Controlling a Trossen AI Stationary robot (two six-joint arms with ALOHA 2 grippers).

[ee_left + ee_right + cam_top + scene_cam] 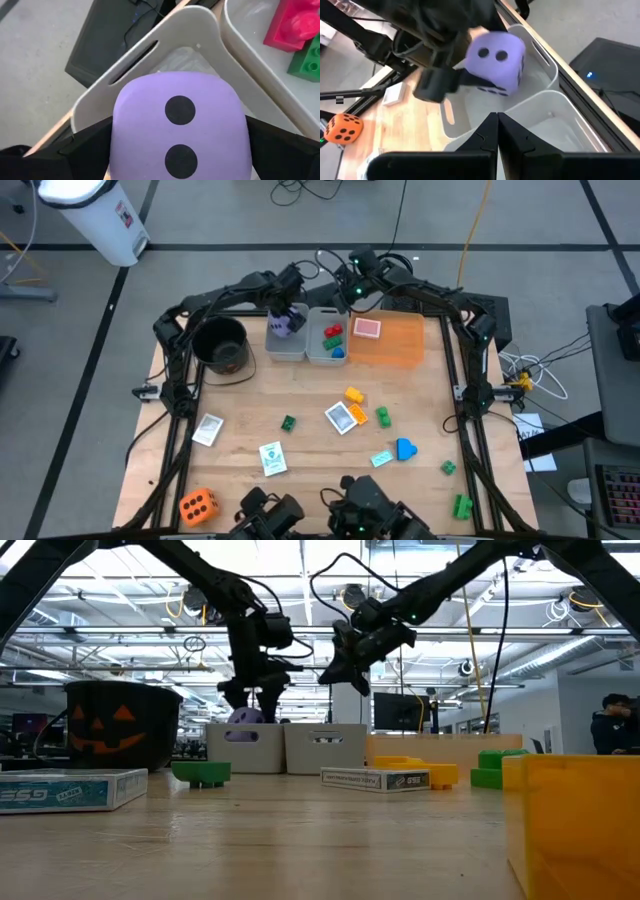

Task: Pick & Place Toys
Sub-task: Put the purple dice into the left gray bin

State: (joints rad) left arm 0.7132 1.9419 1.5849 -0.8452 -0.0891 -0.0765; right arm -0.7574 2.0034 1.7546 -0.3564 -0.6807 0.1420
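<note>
We have let go of the purple die (496,61) over the left grey bin (150,55), ready to drop it.

The die sits between our left gripper's (287,317) spread fingers, just above the bin at the table's far side; next we lift clear. Our right gripper (345,658), fingers pressed together and empty, hovers over the neighbouring bin (326,348).

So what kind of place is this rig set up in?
Probably a robotics lab or open industrial workspace: exposed ceiling beams and lights above, monitors behind the wooden table, cables across the floor.
</note>
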